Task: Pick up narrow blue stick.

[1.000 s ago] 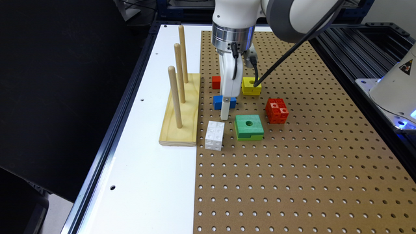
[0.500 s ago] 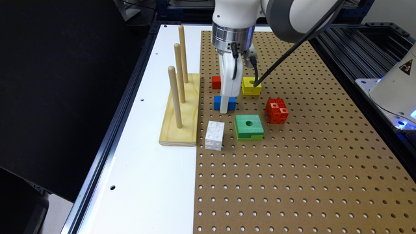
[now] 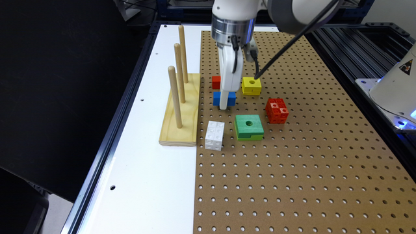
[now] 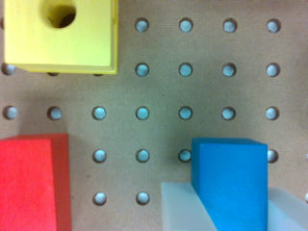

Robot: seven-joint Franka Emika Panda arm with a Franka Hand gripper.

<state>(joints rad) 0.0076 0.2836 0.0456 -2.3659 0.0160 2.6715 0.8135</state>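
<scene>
The brown pegboard carries the blocks, with a wooden peg stand on the white strip at the exterior view's left. The gripper reaches straight down, its two pale fingers pinching the narrow blue stick from either side. The stick lies flat, its long axis running left-right in the exterior view, between the red block farther back and the white cube nearer.
</scene>
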